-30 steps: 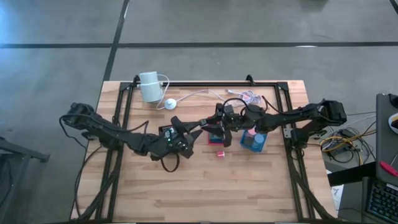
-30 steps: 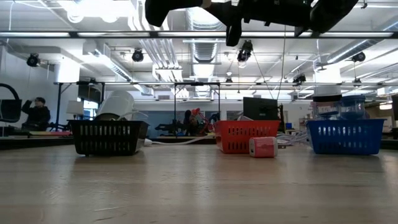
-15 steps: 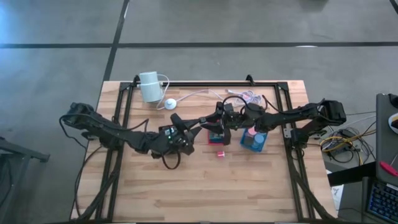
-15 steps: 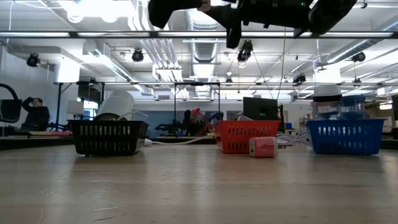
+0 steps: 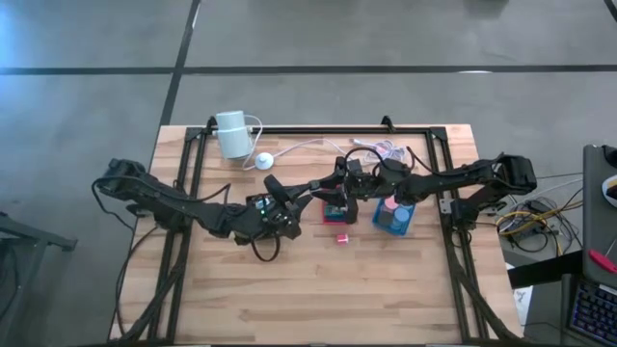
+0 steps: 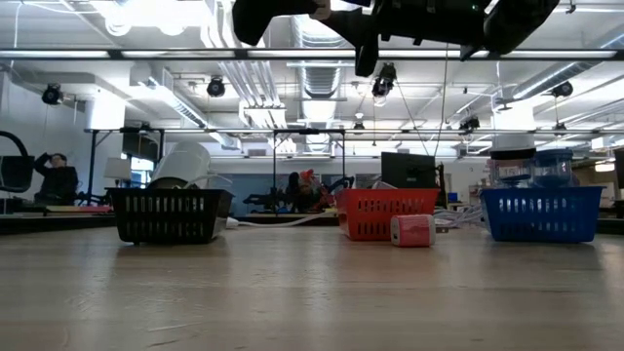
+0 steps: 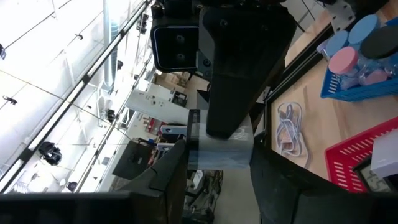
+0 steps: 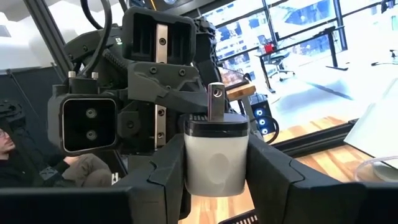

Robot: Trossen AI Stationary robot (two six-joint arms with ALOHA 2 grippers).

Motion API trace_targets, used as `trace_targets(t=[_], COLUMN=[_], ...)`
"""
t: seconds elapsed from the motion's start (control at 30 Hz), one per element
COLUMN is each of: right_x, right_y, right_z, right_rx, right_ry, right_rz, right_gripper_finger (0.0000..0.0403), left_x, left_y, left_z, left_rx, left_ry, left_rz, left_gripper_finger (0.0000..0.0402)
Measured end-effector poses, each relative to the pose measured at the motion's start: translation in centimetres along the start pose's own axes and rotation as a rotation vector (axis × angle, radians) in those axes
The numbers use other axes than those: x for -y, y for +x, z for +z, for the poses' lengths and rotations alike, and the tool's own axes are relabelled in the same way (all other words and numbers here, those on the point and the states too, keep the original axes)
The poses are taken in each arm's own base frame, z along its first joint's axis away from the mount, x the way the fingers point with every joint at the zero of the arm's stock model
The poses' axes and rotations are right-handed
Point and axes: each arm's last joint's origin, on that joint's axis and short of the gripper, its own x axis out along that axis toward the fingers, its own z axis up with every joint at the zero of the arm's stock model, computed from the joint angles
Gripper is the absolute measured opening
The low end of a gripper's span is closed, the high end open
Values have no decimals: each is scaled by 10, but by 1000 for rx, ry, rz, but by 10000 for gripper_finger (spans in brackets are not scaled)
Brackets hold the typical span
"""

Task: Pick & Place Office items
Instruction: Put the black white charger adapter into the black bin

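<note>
Reaching in from the table's left side, the left arm carries the left gripper (image 7: 219, 177) up in the air, nose to nose with the right gripper (image 8: 216, 148), which comes in from the opposite side. Between the two hangs a white block (image 8: 216, 165) with a dark cap and a small metal tab on top. The right gripper is pinching it: its fingers (image 8: 165, 171) lie flat against both sides of the block. The left gripper sits around the block's far end, seen from its own wrist camera, but whether it has taken hold I cannot tell (the block fills the gap there and hides any contact).

Below the left gripper, on the table, a black tray (image 6: 168, 214) stands off to its left side, with the white cylinder (image 5: 231, 134) and its cable (image 5: 299, 147) farther back. Straight under the meeting grippers is the red tray (image 6: 388, 213), holding a white piece (image 7: 384, 155). Just in front of that tray, loose on the wood and well below both grippers, lies a pink block (image 5: 340, 237). Under the right arm, to the right of the right gripper, sits the blue tray (image 6: 541, 214), filled with clear jars with round lids (image 7: 345, 60), pink and blue among them.

A person (image 6: 58, 178) sits in the room beyond the table.
</note>
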Motion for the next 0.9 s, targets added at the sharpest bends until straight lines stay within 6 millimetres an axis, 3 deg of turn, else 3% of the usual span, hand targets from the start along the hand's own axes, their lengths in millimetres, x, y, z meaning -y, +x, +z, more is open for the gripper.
trace_targets(t=[0.4,0.9], right_x=[0,-3], right_y=[0,-6], right_z=[-1,3], right_rx=[-10,-60], right_ry=[-73,-222], right_rz=[6,-1], right_gripper_finger=[193,238], left_x=[1,0], left_y=[-1,-6], left_z=[1,3], left_rx=[-8,-23], left_ry=[-10,4], left_rz=[4,15], left_gripper_finger=[144,145])
